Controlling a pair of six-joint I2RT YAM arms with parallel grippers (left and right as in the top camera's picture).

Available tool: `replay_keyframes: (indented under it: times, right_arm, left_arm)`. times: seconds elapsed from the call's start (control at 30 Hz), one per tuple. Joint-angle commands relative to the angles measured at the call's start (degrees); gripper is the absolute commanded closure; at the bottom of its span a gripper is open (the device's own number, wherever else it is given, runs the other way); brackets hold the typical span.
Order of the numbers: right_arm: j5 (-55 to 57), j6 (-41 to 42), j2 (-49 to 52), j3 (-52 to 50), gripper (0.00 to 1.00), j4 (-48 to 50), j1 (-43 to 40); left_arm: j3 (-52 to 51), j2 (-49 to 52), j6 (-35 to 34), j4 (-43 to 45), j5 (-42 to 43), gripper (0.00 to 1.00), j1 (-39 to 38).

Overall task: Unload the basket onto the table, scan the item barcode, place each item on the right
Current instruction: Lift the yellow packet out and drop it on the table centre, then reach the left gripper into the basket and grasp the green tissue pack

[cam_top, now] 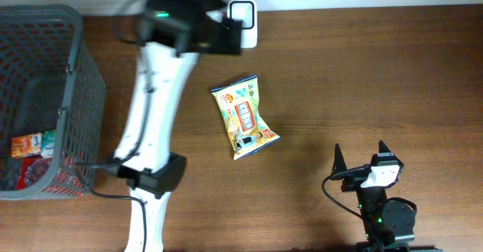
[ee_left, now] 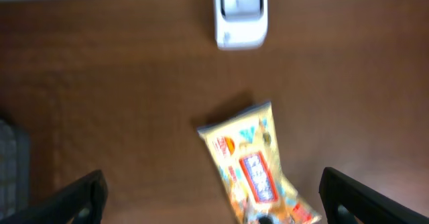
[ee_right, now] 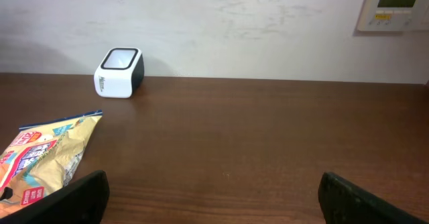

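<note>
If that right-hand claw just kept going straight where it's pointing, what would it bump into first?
Nothing nearby, apparently: the right gripper points across bare table toward the back wall, likely first. The snack bag and white scanner lie left of that line.

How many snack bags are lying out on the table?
1. The snack bag lies in the middle of the table, near the white scanner. The basket holds more packets, partly hidden by its mesh.

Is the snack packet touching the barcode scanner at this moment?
Apart. The overhead view shows bare table between the snack packet and the white barcode scanner; the right wrist view shows the same gap.
</note>
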Motion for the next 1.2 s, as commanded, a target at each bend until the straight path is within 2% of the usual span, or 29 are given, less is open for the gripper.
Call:
replay_keyframes:
  times: [0.0, 0.2, 0.33, 0.47, 0.53, 0.57, 0.63, 0.8, 0.87, 0.9, 1.0, 1.17]
  right_arm:
    - [0.50, 0.39, -0.39, -0.46, 0.02, -0.22, 0.31]
    - [0.50, 0.39, -0.39, -0.46, 0.02, -0.22, 0.31]
    - [0.50, 0.39, -0.39, -0.46, 0.01, -0.22, 0.31]
    - [0.50, 0.42, -0.39, -0.46, 0.02, -0.22, 0.31]
    - [0.50, 0.39, -0.39, -0.46, 0.02, -0.22, 0.31]
    - [0.50, 0.39, -0.39, -0.46, 0.02, -0.22, 0.31]
    - [0.50, 0.39, -0.39, -0.46, 0.02, -0.22, 0.31]
    - [0.50, 0.39, -0.39, -0.46, 0.02, -0.22, 0.31]
    - [0.50, 0.39, -0.39, -0.46, 0.02, -0.22, 0.31]
    - [0.50, 0.39, -0.39, -0.46, 0.02, -0.22, 0.31]
    - [0.50, 0.39, -0.39, -0.46, 0.02, -0.22, 0.31]
    - [0.50, 0.39, -0.39, -0.46, 0.02, -0.22, 0.31]
  left_arm:
    - [4.07, -3.61, -0.98, -0.35, 7.72, 0.01, 4.70]
    - [3.65, -14.05, 0.42, -0.35, 7.32, 0.01, 13.40]
    - [-2.10, -24.41, 0.52, -0.33, 0.42, 0.01, 23.87]
    - [-17.16, -34.21, -2.86, -0.33, 0.26, 0.01, 38.40]
    - [-23.76, -36.30, -3.23, -0.33, -0.15, 0.01, 43.50]
    - [-29.16, -36.83, -4.85, -0.33, -1.44, 0.01, 47.43]
    - [-33.70, -36.74, -8.07, 0.76, -3.39, 0.01, 50.82]
    - [-48.37, -36.70, -13.70, 12.98, -3.78, 0.01, 60.50]
    - [-54.53, -36.70, -14.19, 17.20, -3.78, 0.01, 62.71]
    - [-57.13, -36.70, -14.01, 18.08, -3.76, 0.06, 62.97]
    - [-63.80, -36.70, -13.55, 21.18, -3.80, 0.06, 62.27]
    - [-75.60, -36.39, 0.28, 36.20, -2.89, 0.16, 59.93]
